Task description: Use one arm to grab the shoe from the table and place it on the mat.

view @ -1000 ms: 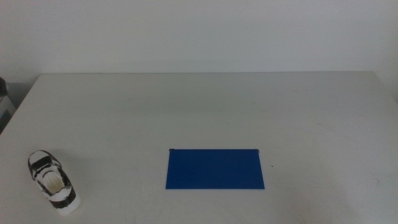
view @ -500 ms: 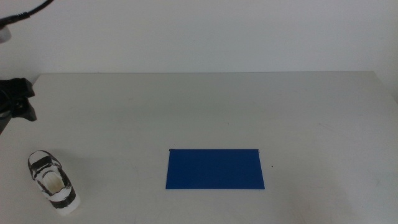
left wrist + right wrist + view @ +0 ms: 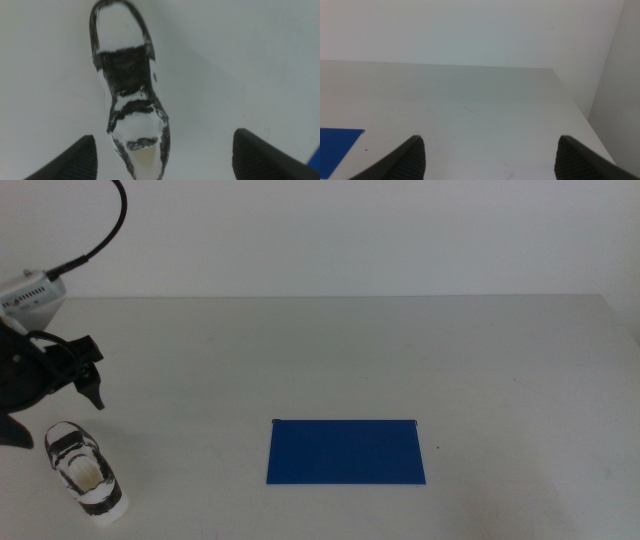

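Left arm (image 3: 30, 375) in from the left side of the middle view, black, cable looping up off its wrist, hanging over the near-left part of the bench (image 3: 330, 350). Left tool (image 3: 55, 402) sits above and just behind the shoe (image 3: 86, 471), apart from it, not touching. Left wrist view looks straight down: shoe (image 3: 131, 95) lies between the two dark jaws, jaws wide apart, nothing in them, both jaw tips clear of the shoe's sides. Shoe is white with black stripes and trim, cream lining showing at the opening, upright on its sole on the bench near the front-left corner, toe pointing away from the front edge. Mat (image 3: 346, 450) dark blue, flat, lying near the middle of the bench toward the front edge, well apart from the shoe, nothing on it. Right tool (image 3: 490, 165) shows only in the right wrist view, jaws spread apart and empty, over bare bench with a corner of the mat (image 3: 337, 145) in view.
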